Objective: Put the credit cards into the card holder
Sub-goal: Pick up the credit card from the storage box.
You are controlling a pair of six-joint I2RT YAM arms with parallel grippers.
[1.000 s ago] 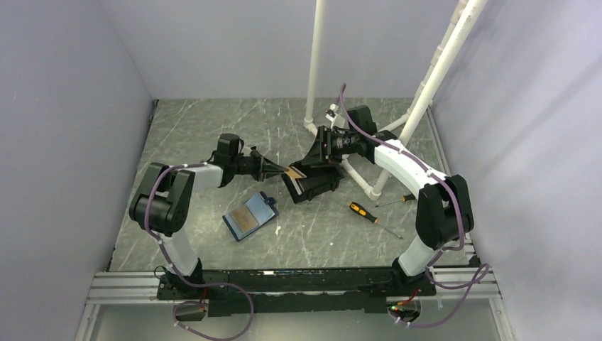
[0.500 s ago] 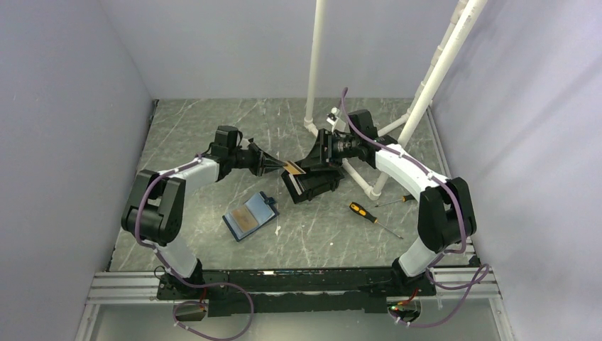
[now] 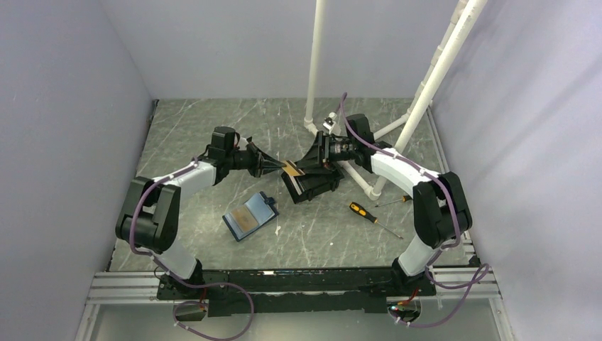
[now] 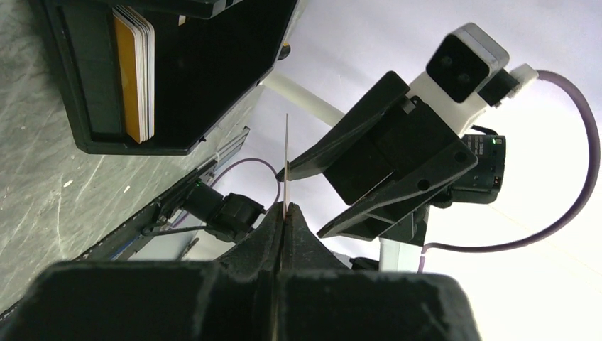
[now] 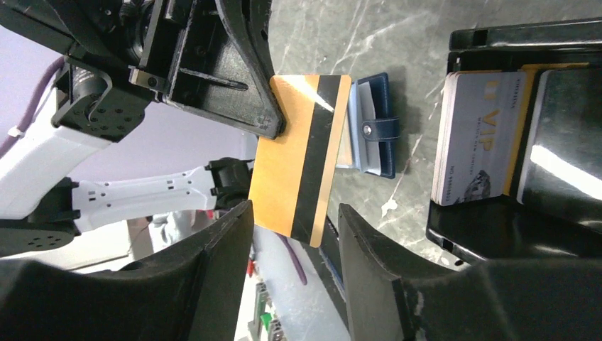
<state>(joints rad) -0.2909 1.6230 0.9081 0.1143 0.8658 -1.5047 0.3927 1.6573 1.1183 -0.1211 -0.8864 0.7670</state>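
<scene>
Left fingers pinch shut on orange-gold card, held clear above worktop. Right fingers stand apart, open, facing card's free end. Card holder lies open nearby.

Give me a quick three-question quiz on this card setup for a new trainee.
1. True or false: the left gripper is shut on the orange card.
2. Short answer: what stands stacked inside the black box?
3. Pick one: the blue card holder lies A) in the black box, B) on the table, C) in the left gripper.

Key: 1 true; 2 more cards, a whitish one on the outside; 3 B.
</scene>
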